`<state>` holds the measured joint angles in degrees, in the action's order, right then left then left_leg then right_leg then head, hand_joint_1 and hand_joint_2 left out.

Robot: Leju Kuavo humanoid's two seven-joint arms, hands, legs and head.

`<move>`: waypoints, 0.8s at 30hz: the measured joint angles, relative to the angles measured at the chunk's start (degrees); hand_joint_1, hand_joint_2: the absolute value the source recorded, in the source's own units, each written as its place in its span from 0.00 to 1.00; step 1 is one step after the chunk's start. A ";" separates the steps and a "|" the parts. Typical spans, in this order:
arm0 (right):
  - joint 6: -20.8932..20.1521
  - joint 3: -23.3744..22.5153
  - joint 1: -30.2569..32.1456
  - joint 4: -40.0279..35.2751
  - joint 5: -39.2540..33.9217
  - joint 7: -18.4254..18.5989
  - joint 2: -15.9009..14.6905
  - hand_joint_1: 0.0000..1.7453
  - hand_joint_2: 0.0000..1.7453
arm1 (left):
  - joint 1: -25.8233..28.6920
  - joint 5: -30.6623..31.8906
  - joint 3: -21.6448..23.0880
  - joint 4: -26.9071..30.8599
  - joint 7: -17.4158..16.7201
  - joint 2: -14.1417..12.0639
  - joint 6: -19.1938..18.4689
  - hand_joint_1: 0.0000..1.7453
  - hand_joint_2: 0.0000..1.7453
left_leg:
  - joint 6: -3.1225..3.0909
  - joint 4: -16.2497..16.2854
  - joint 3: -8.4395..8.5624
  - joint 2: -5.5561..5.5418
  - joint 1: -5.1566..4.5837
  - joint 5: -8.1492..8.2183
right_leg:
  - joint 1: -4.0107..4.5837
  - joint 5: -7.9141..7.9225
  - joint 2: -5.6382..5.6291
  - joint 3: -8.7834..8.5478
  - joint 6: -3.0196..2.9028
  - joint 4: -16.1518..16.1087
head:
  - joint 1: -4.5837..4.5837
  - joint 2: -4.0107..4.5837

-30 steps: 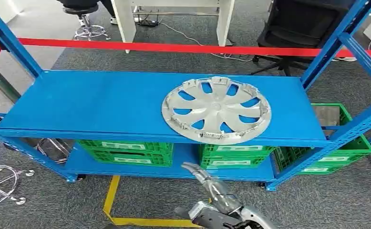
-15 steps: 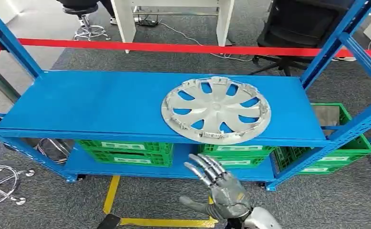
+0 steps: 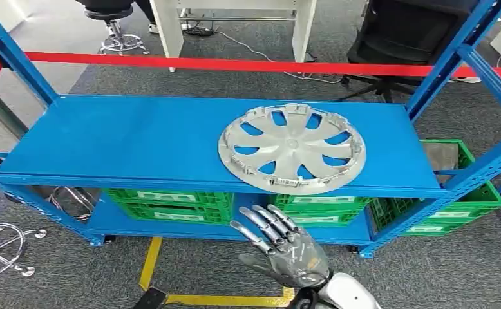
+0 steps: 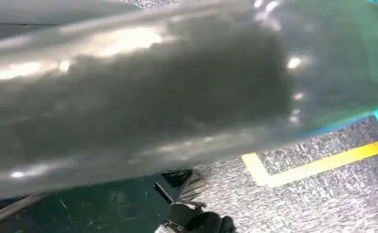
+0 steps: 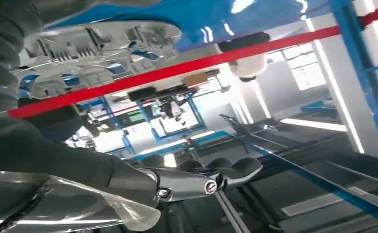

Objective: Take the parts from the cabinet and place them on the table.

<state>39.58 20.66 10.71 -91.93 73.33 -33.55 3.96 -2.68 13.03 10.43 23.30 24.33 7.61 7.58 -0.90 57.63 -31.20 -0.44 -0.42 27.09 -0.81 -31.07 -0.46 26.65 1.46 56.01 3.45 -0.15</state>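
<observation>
Since the earlier frames, the right hand (image 3: 285, 252) has risen from the near edge and rolled over: a second ago it showed edge-on and low, now its fingers fan out toward the far left, spread and holding nothing. It sits in front of and below the shelf's near lip, apart from it. Hubcap (image 3: 292, 147), silver, lies flat on the top board of the blue shelf (image 3: 125, 138), right of centre, its near rim hanging just over the front edge; it has not shifted. In the right wrist view the hubcap (image 5: 99, 46) shows close beyond the hand (image 5: 187, 182), seen from under its rim. Green crates (image 3: 170, 205) sit on the lower shelf. Left hand: state cannot be told, as its wrist view is a blur. Judgement: this is the reach, grasp not yet begun; the overhanging rim looks like the likely place to take hold.
</observation>
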 joint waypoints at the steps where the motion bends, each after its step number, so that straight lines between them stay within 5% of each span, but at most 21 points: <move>1: 0.00 0.02 -0.39 0.27 1.09 1.64 0.09 0.00 1.00 | -0.01 0.28 0.26 0.00 -0.33 0.00 0.00 0.00 0.00 | 0.00 0.00 0.00 0.00 0.00 0.00 | 0.00 0.01 0.00 -0.02 0.01 0.00 | 0.00 0.00; 15: 0.02 7.63 -9.33 2.60 9.13 24.20 -1.68 0.00 1.00 | 0.14 1.72 3.89 -1.25 -7.15 -0.46 -1.49 0.00 0.00 | 0.07 0.00 -0.01 0.00 0.00 -0.06 | 0.00 0.03 0.00 0.00 0.02 0.04 | 0.00 0.00; 24: -2.89 13.25 -14.15 4.33 9.33 31.76 -4.99 0.00 1.00 | 1.59 -2.52 2.69 -4.11 -10.08 -1.29 -2.30 0.00 0.00 | 0.07 0.00 -0.04 0.00 0.00 -0.06 | 0.00 0.03 0.02 0.05 0.02 0.03 | 0.00 0.00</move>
<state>36.69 33.90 -3.43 -87.60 82.66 -1.79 -1.03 -1.09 10.51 13.11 19.19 14.25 6.32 5.29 -0.84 57.64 -31.25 -0.45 -0.42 27.02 -0.81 -31.05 -0.44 26.70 1.48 56.04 3.45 -0.15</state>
